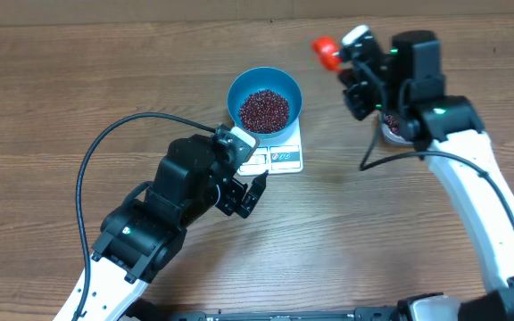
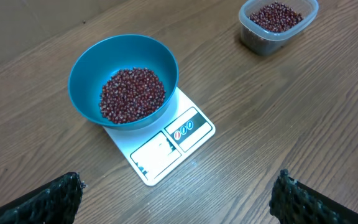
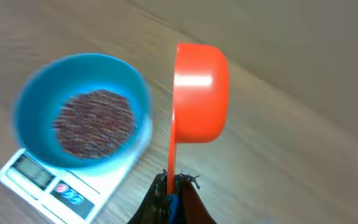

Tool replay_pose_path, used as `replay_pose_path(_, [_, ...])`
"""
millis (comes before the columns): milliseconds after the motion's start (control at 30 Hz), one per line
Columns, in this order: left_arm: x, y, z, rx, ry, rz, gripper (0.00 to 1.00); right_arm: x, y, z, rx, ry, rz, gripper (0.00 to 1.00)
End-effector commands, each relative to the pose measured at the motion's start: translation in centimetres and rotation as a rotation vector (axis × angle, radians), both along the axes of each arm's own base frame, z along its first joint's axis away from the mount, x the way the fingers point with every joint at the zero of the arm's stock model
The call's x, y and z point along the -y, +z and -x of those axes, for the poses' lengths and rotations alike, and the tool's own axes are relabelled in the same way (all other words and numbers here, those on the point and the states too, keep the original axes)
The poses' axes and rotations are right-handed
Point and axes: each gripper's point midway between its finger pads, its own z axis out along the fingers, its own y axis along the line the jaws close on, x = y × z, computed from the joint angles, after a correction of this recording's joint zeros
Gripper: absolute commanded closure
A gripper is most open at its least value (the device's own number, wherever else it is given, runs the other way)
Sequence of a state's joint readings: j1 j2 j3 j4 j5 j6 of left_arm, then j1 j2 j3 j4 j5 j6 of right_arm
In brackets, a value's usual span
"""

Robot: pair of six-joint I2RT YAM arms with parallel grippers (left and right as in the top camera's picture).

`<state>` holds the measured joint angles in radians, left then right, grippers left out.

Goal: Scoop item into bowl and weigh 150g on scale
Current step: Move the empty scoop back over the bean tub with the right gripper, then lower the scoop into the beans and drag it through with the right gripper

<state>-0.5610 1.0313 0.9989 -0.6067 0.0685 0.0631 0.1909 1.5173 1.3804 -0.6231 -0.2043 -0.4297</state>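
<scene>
Overhead, wooden table [image 1: 150,71] carries everything.

- Left arm [image 1: 163,214] reaches in from the near left edge. Right arm [image 1: 471,169] comes from the near right and bends toward the far side.
- Left gripper [image 1: 246,189]: jaws spread wide and holding nothing. In its wrist view, the two dark fingertips sit at the bottom corners of the frame [image 2: 176,202].
- Bowl [image 1: 236,94]: bright blue, round and deep. It is straight ahead of the left gripper and slightly to its left, near but not touching. It sits on the far half of the scale and overhangs its edge. From the right gripper it lies off to the left, well apart.
- Tub [image 2: 253,37]: clear plastic, ahead and far to the right of the left gripper. Overhead, the right arm hides most of it.
- Scale [image 1: 284,159]: flat, white and rectangular. Its display-and-button edge faces the left gripper, just beyond the fingertips. The display cannot be read.
- Right gripper [image 1: 353,55]: jaws pressed together on the thin handle of a red-orange scoop [image 3: 197,93], raised above the table. The scoop cup stands out past the fingertips. That wrist view is blurred, so I cannot tell what the cup holds.
- Beans [image 2: 132,94]: small, dark red-brown. A loose heap covers the bowl's floor, well below the rim. More fill the tub [image 2: 277,15].
</scene>
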Motion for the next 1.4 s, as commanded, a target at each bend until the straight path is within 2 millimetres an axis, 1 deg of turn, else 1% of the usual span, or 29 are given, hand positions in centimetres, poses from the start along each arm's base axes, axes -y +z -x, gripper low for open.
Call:
replay_pose_path(0, [-0.1,-0.2,0.1,0.006,-0.017,-0.011,0.01,5.7,1.8,-0.2,0.011,-0.309,0.015,0.96])
replay_pose_path(33, [-0.1,-0.2,0.1,0.006,-0.017,-0.011,0.01,7.8,1.4,0.2,-0.005,-0.406,0.060,0.96])
replay_pose_path(100, [-0.1,-0.2,0.1,0.006,-0.017,-0.011,0.00,10.0,0.7,0.9,-0.039,-0.503,0.115,0.96])
replay_pose_path(267, [-0.1,-0.2,0.1,0.006,-0.017,-0.011,0.00,13.2,-0.9,2.8,-0.119,-0.653,0.203,0.96])
replay_pose_path(400, [-0.1,-0.2,0.1,0.006,-0.017,-0.011,0.01,14.8,-1.2,3.6,-0.137,-0.715,0.255,0.96])
replay_pose_path(567, [-0.1,-0.2,0.1,0.005,-0.017,-0.012,0.00,16.3,-2.0,4.0,-0.176,-0.764,0.255,0.96])
replay_pose_path(733, [-0.1,-0.2,0.1,0.005,-0.017,-0.012,0.01,18.2,-4.1,4.3,-0.254,-0.803,0.267,0.96])
replay_pose_path(833, [-0.1,-0.2,0.1,0.005,-0.017,-0.012,0.00,18.6,-5.8,4.5,-0.298,-0.807,0.276,0.96])
replay_pose_path(933, [-0.1,-0.3,0.2,0.003,-0.017,-0.013,0.00,18.3,-7.4,4.4,-0.335,-0.789,0.265,0.96])
replay_pose_path(1167, [-0.3,-0.7,0.4,-0.016,-0.017,-0.024,0.01,17.7,-9.6,4.2,-0.374,-0.762,0.243,0.96])
replay_pose_path(1267, [-0.3,-0.7,0.4,-0.016,-0.017,-0.024,0.00,17.6,-10.8,4.3,-0.398,-0.755,0.246,0.96])
replay_pose_path(1367, [-0.3,-0.7,0.4,-0.016,-0.017,-0.024,0.01,17.6,-12.4,4.6,-0.431,-0.752,0.258,0.96])
